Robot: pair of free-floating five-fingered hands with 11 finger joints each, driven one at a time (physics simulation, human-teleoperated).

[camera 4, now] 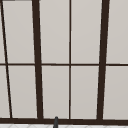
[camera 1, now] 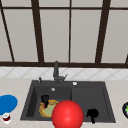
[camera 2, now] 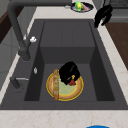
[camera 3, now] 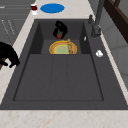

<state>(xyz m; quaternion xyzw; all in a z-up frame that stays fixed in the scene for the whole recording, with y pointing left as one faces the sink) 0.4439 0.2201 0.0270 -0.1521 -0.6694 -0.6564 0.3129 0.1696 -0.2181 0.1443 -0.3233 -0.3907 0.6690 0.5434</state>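
Fingers of your left hand (camera 2: 68, 73) are curling around a small red object (camera 2: 72, 82) just above the round yellow-rimmed plate (camera 2: 77, 90) in the dark sink basin (camera 2: 67, 32). You are wanting a firm pinch and a straight lift, clear of the wooden rolling pin (camera 2: 56, 85). Your right hand (camera 1: 92, 114) is hanging idle, fingers drooping loosely.

Two free-floating hands: left hand (camera 1: 45, 99), right hand (camera 1: 92, 113); matte black, human-like, no arms.
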